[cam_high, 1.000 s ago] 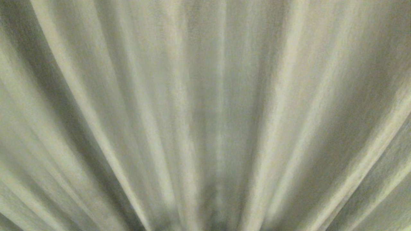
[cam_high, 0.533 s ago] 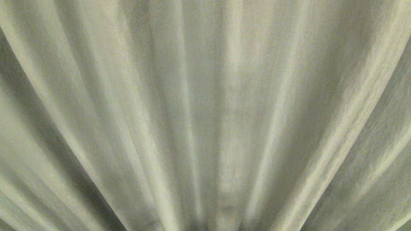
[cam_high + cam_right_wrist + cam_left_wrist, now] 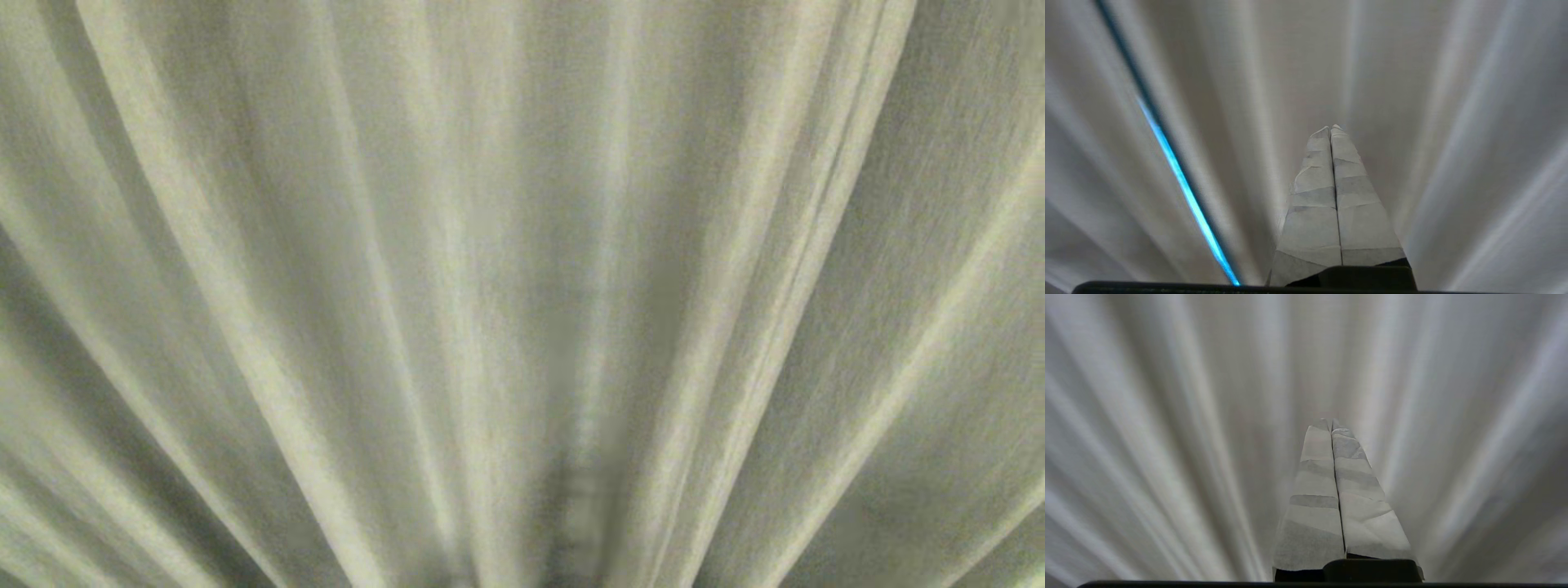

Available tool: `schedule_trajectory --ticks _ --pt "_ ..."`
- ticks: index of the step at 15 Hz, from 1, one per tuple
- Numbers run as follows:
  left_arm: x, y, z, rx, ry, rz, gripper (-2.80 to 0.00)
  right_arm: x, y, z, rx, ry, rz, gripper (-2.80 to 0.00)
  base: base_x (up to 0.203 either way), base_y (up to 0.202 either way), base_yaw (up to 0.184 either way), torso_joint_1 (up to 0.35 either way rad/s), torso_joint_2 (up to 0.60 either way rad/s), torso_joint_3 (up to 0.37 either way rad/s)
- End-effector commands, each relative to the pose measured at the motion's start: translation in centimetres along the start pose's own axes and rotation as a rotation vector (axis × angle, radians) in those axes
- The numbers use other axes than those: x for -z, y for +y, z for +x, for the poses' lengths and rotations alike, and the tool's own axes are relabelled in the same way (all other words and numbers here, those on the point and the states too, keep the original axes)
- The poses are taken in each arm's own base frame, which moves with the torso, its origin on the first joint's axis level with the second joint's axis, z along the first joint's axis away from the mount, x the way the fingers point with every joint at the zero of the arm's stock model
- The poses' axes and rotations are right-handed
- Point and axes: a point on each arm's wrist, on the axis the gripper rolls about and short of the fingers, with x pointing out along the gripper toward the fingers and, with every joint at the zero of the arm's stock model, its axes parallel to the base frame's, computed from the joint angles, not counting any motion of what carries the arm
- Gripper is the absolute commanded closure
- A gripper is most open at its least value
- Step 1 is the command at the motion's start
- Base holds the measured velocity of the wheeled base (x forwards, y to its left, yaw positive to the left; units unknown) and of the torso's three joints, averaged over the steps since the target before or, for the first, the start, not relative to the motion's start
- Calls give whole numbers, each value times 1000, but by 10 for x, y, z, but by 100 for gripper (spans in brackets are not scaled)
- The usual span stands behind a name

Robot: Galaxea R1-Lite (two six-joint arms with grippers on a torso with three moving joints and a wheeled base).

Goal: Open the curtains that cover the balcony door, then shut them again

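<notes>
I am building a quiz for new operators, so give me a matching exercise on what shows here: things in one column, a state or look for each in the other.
Things:
1. left end effector
2. curtains
3. gap between the curtain edges
4. fingers of the right end effector

States:
A. pleated cream-beige cloth filling the head view
B. narrow slit showing bright blue
C. shut, pointing at the cloth, holding nothing
D. wrapped in pale tape

Pairs: 1-C, 2-A, 3-B, 4-D
</notes>
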Motion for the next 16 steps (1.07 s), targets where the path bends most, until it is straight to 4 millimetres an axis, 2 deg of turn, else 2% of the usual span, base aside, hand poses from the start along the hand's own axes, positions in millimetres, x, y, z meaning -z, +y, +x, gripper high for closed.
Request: schedule_trajectory --ticks 1,10,16 --pt "0 0 0 0 -1 2 0 0 0 0 0 -1 -1 0 0 -189 2 2 2 2" --pt "0 0 0 0 -1 0 0 0 0 0 0 1 -1 0 0 -189 3 3 2 2" --pt "0 0 0 0 -1 -2 0 0 0 0 0 -1 0 0 0 -30 0 1 1 0"
